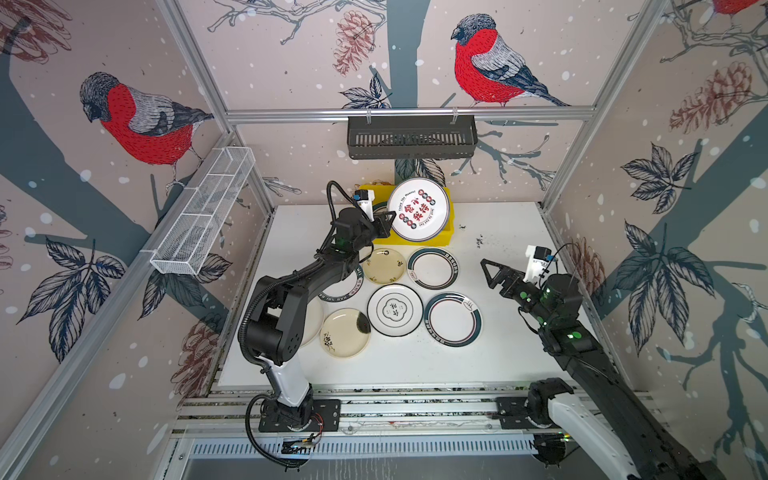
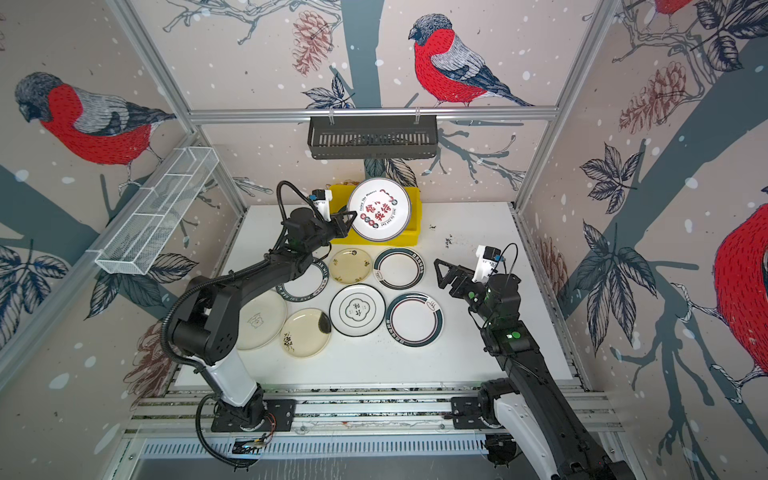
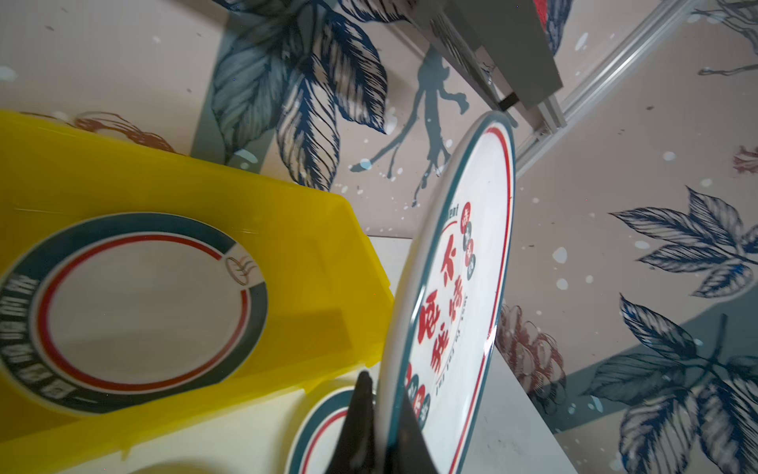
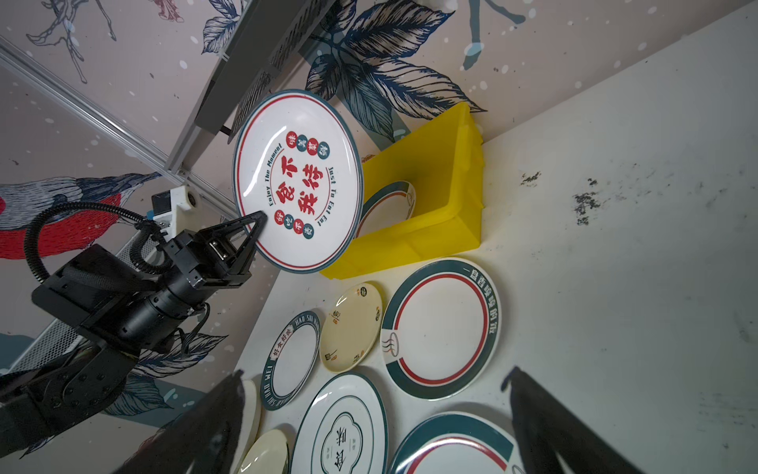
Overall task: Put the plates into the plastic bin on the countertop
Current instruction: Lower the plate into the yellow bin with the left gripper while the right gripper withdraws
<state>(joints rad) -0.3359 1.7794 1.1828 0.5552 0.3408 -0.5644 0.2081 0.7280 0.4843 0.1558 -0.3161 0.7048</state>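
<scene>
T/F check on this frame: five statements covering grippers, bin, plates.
1. The left gripper is shut on the rim of the red-lettered plate. True.
2. That plate lies flat in the bin. False: it hangs tilted above the bin.
3. The bin is empty. False: a teal-rimmed plate lies in it.
4. The right gripper is open and holds nothing. True.
5. All plates are put away. False: several lie on the countertop.

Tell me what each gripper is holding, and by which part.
Left gripper pinches the red-lettered plate by its rim; right gripper holds nothing.
</scene>
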